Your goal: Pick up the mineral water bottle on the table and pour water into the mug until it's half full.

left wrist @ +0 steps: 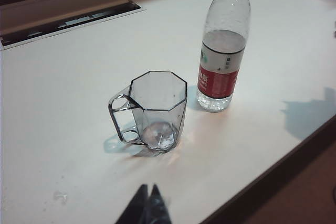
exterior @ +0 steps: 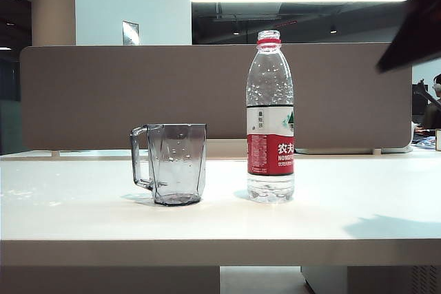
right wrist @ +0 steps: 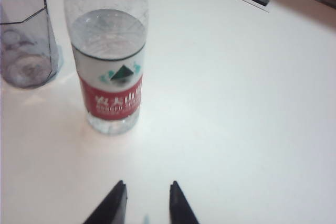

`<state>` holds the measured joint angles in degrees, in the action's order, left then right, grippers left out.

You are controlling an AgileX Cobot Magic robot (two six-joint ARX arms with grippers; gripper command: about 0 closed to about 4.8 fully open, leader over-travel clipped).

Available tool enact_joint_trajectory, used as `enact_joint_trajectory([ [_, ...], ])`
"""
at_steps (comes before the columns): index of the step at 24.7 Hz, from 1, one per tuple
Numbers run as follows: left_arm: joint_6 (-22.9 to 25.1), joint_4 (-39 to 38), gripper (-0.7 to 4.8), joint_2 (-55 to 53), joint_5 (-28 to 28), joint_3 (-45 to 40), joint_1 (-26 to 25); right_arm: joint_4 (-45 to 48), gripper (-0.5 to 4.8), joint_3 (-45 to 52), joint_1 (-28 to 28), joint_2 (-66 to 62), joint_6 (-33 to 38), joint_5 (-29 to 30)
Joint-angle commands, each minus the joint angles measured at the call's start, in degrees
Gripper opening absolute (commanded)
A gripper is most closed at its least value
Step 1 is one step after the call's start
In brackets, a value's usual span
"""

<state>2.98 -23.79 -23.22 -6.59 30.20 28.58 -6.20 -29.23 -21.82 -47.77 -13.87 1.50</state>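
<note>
Table (exterior: 344, 197): bottle (exterior: 270, 118) label reads NONGFU.

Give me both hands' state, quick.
Left hand: shut, empty, short of the mug.
Right hand: open, empty, short of the bottle.

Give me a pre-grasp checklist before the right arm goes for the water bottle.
1. Tall clear plastic bottle with red neck ring upright on the white tabletop: ok.
2. Cap off, neck open for pouring: ok.
3. Smoky-grey faceted mug upright, standing apart from the bottle: ok.
4. Right gripper open, nothing held, short of the bottle: ok.
5. Jaw gap wide enough for the bottle body: not ok, looks narrower than the bottle.
6. Left gripper shut, held back from the mug: ok.
</note>
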Motion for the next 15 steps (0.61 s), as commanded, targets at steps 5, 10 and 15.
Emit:
enact_joint_trajectory([
  [5,0.0,0.6,-0.05,0.0,-0.1,0.3,0.0,29.9,1.40,0.0,0.0,-19.2,8.5,0.2],
  [10,0.0,0.6,-0.05,0.1,0.0,0.3,0.0,46.2,1.50,3.6,0.0,-25.0,17.3,0.2],
  [15,0.0,0.6,-0.05,0.1,-0.1,0.3,0.0,60.0,1.72,12.2,-0.1,-26.7,21.8,1.1],
])
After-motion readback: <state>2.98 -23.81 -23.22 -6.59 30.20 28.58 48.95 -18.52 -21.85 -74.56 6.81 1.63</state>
